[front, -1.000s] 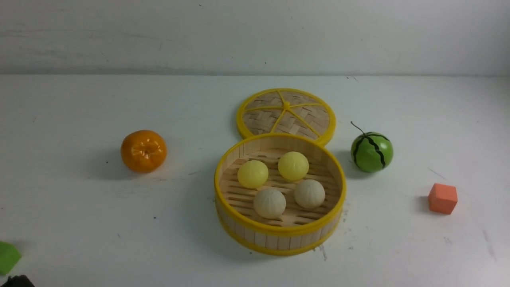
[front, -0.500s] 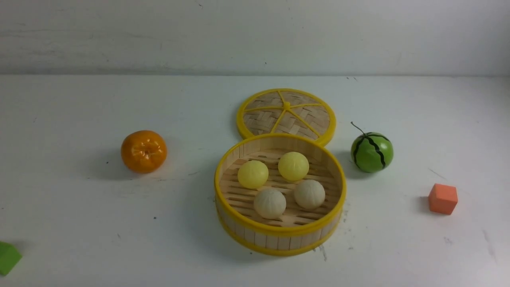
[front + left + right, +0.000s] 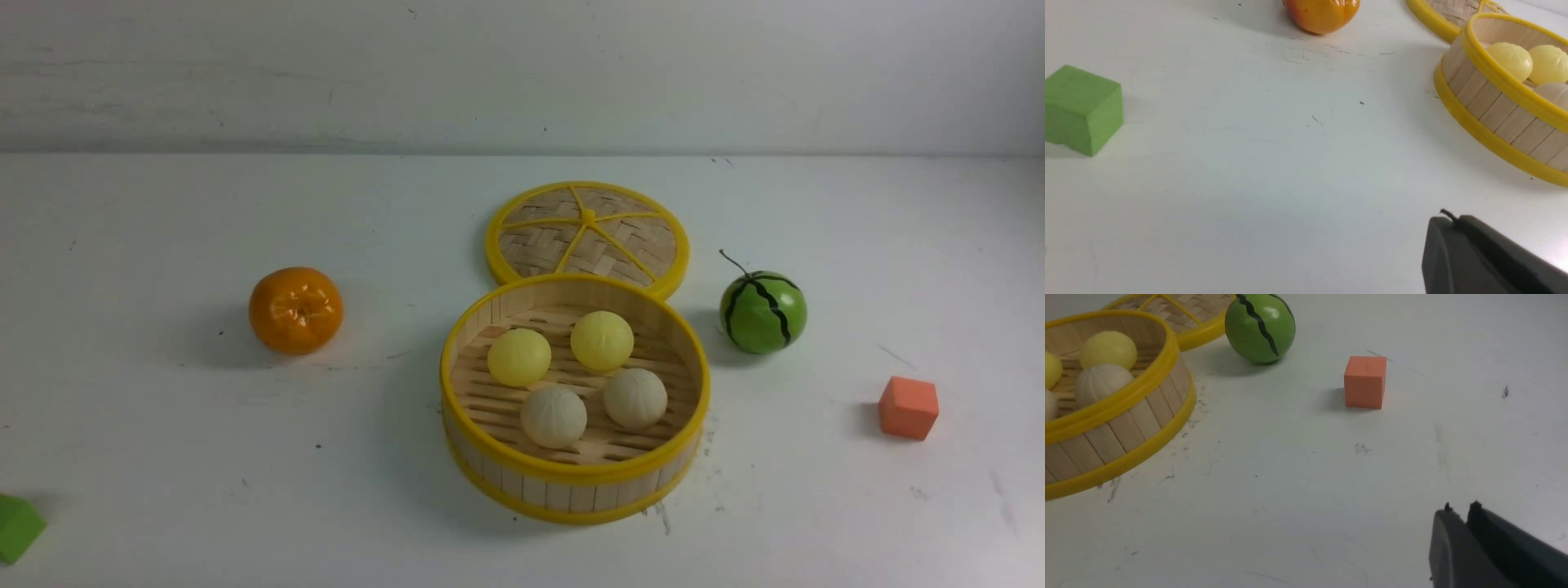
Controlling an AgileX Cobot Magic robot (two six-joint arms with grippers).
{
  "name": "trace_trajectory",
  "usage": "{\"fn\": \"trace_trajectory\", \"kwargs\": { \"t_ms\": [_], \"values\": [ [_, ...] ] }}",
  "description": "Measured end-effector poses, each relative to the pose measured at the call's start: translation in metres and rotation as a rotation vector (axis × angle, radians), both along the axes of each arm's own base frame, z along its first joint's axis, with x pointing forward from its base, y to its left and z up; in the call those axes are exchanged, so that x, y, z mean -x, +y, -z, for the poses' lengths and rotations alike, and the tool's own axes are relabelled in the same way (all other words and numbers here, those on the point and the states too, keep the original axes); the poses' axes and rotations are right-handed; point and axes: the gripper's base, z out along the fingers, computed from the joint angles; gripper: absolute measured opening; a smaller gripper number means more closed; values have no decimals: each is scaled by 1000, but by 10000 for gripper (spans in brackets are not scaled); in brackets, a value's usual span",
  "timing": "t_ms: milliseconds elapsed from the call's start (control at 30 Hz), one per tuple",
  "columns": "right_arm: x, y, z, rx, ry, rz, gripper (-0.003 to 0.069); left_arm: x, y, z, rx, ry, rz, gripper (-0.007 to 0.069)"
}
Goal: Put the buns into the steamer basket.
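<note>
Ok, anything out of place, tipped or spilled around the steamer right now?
Nothing stands out. All four buns sit upright inside the steamer basket, none on the table. The lid lies flat behind it, and the orange, watermelon ball and blocks rest apart, undisturbed.

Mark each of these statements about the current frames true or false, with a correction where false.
1. All four buns lie inside the steamer basket. True.
2. The lid covers the basket. False: it lies flat on the table behind it.
3. The watermelon ball sits on the robot's right of the basket. True.
4. The orange is in the basket. False: it rests on the table, to the left.
5. The left hand holds a bun. False: it is shut on nothing.
</note>
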Motion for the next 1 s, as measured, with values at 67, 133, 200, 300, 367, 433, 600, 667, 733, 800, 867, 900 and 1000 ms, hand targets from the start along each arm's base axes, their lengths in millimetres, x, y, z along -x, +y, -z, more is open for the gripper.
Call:
{"fn": "trace_trajectory", "kwargs": {
  "t_ms": [67,133,200,300,367,433,600,667,733,800,867,900,1000],
  "values": [
    [0,0,0,0,0,0,60,0,0,0,0,0,-2,-13],
    [0,0,0,0,0,0,64,0,2,0,-1,0,-29,-13],
    [0,0,0,0,0,0,66,-1,3,0,-1,0,-49,-13],
    [0,0,0,1,0,0,71,-1,6,0,-2,0,-114,-13],
    [0,0,0,1,0,0,78,-1,7,0,-17,-2,-128,-13],
    [0,0,0,1,0,0,79,-1,7,0,-32,-4,-121,-13],
    [0,0,0,1,0,0,85,-1,5,0,-60,-9,-59,-13],
    [0,0,0,1,0,0,88,-1,4,0,-60,-9,-51,-11],
    [0,0,0,1,0,0,91,-1,4,0,-61,-9,-51,-11],
    [0,0,0,1,0,0,92,-1,4,0,-61,-9,-51,-10],
    [0,0,0,1,0,0,96,-1,4,0,-61,-9,-51,-6],
    [0,0,0,1,0,0,98,-1,4,0,-61,-9,-51,-6],
    [0,0,0,1,0,0,100,-1,4,0,-61,-9,-51,-4]
  ]
}}
